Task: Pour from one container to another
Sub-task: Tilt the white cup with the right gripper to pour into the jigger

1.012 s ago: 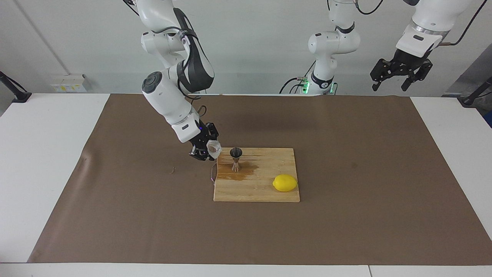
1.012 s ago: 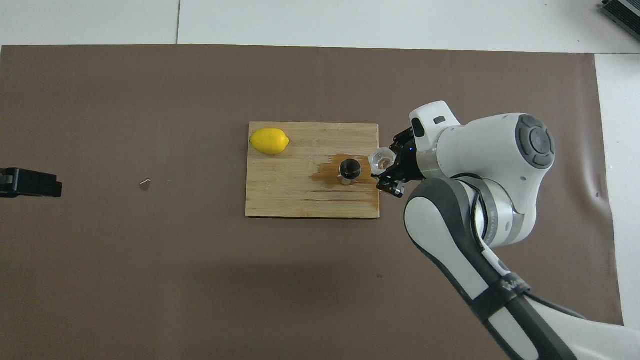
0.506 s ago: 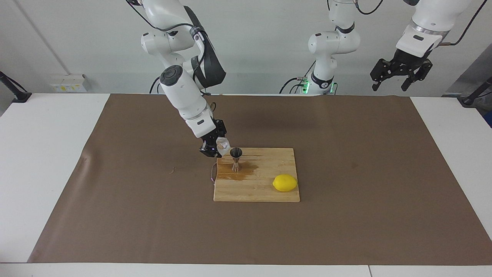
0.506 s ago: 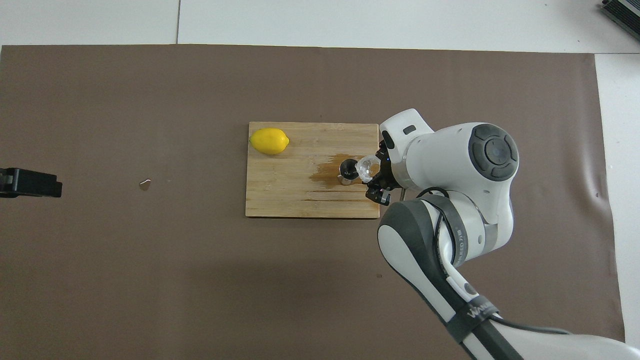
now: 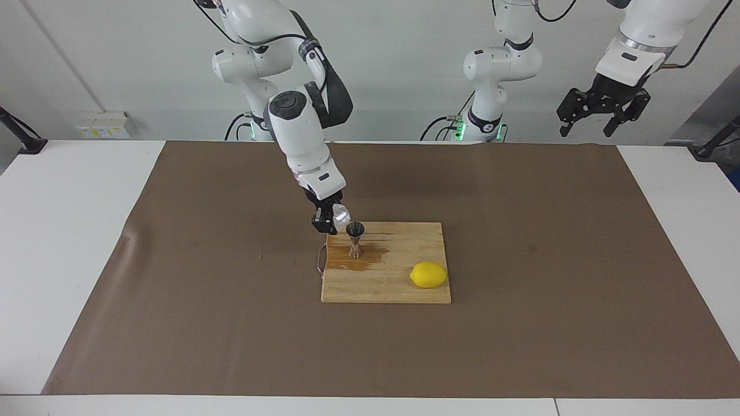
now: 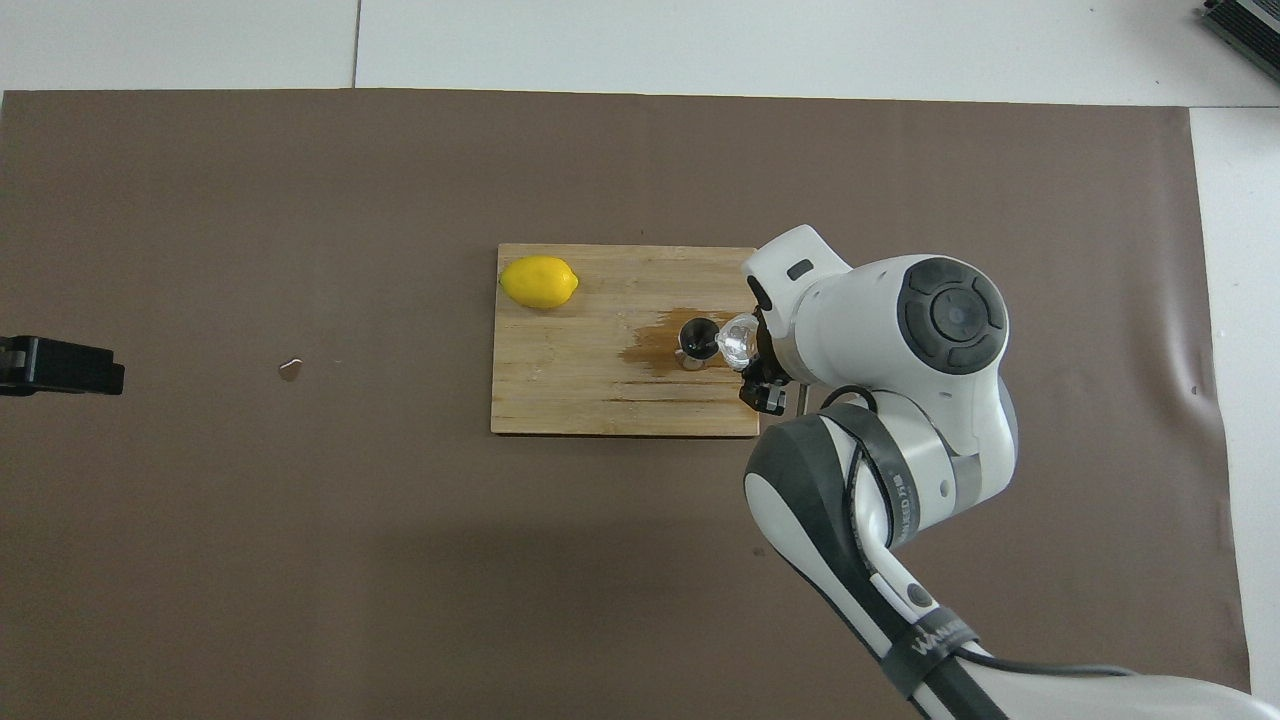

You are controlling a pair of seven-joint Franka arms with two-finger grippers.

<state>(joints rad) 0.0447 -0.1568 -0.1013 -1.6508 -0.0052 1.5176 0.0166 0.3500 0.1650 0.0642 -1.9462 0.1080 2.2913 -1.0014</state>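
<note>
Facing view, glass cup [image 5: 341,216] tilted beside jigger [image 5: 355,238]

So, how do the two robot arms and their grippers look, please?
Both arms are glossy white with dark grey joint bands and round grey caps. Black cables run along them. The right gripper and left gripper are black. Green lights glow at the bases.

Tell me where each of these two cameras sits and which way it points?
Facing view: high across the table, looking at the robots; both arms show in part, right gripper tilting the glass cup at the jigger, left gripper waiting raised.
Overhead view: above the robots' end, looking steeply down; the right arm and the left gripper's tip show.
Shared: cutting board, lemon, jigger, cup, half a turn apart.
</note>
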